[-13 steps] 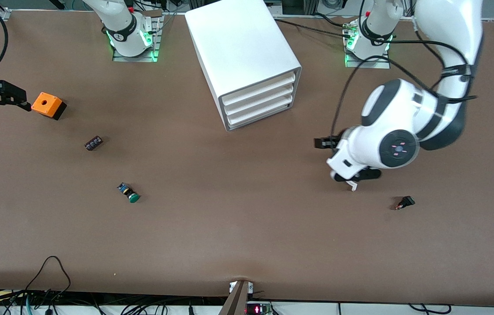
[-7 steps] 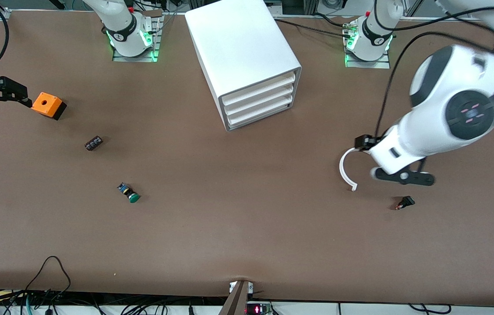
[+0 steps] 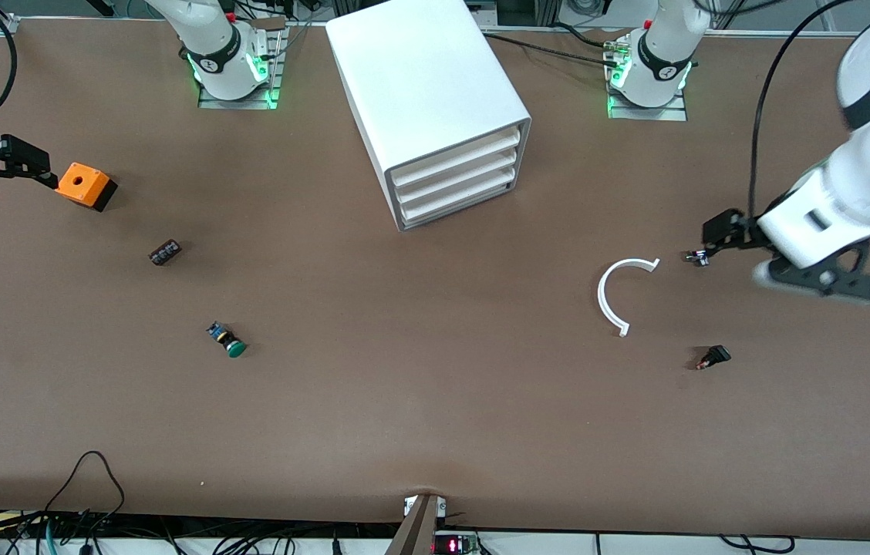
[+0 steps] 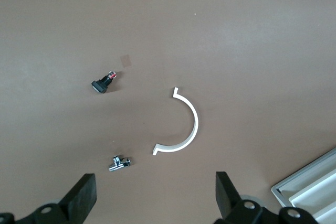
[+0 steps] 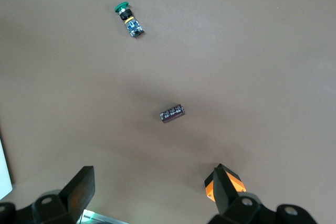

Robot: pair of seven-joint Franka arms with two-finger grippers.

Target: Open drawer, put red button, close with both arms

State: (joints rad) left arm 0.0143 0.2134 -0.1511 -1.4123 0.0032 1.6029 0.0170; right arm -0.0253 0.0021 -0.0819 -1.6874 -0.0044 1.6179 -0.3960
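Note:
The white cabinet stands toward the robot bases, with its three drawers all shut. A corner of it shows in the left wrist view. The red button is not in view. My left gripper hangs open and empty in the air toward the left arm's end of the table. In its own view it is just over a small metal part. My right gripper is open and empty beside the orange box. It also shows in its own view.
A white curved strip and a small black part with a red end lie near the left gripper. A green-capped button and a dark cylinder lie toward the right arm's end. Cables hang at the front edge.
The left arm has swung away toward its own end of the table, uncovering the white curved strip and the small metal part. The right gripper has barely shifted.

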